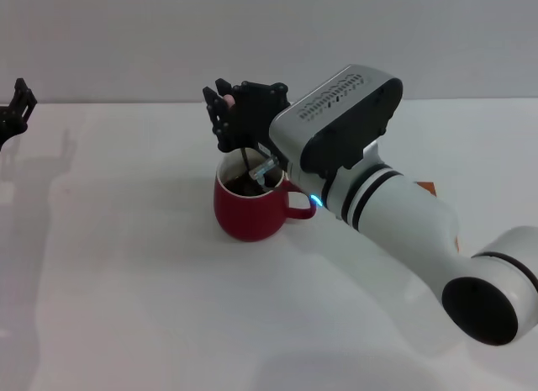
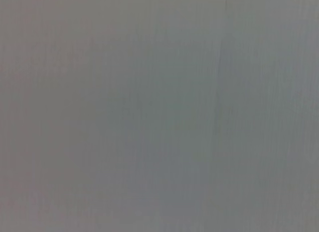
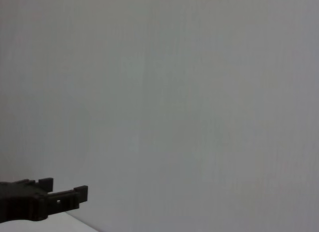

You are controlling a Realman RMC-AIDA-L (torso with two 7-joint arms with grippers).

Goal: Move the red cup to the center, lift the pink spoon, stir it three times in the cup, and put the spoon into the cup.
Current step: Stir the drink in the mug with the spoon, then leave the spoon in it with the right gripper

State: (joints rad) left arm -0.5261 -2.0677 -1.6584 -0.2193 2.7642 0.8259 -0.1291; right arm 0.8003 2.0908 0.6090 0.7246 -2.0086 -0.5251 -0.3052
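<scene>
While the right gripper hangs over the one red cup, it pinches the one pink spoon so the spoon points down into the cup.

One cup sits near the middle of the white table, with its loop handle turned to the robot's right and dark drink inside. Only the pink tip of the spoon shows between the black fingers, and a thin dark stem runs down from it into the drink. Two arms can be counted. The left gripper waits far off at the table's left edge, well apart from the cup, and its fingers are apart. A bit of something orange peeks out behind the right arm.
</scene>
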